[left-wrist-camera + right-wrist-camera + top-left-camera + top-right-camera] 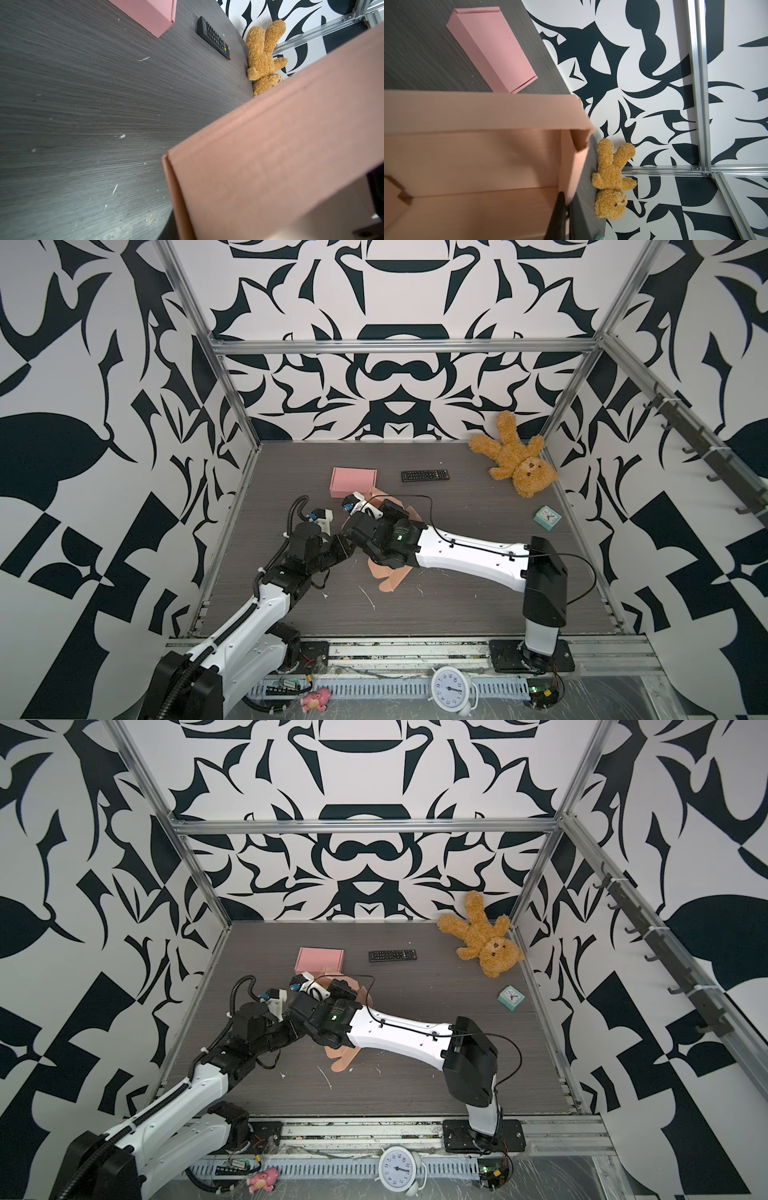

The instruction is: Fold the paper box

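Seemingly mid-fold, the right pincer was clamped shut on a raised wall of the paper box beneath it on the table, while the left pincer beside it stood slightly open; next, that wall likely needed folding inward.

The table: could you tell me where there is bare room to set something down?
Bare: the front strip of the table between the paper box flap and the front rail; also the middle patch bordered by remote control, teddy bear, mint clock and right arm. Crowded: centre-left, where left arm and right arm meet over the paper box, near the folded pink box.
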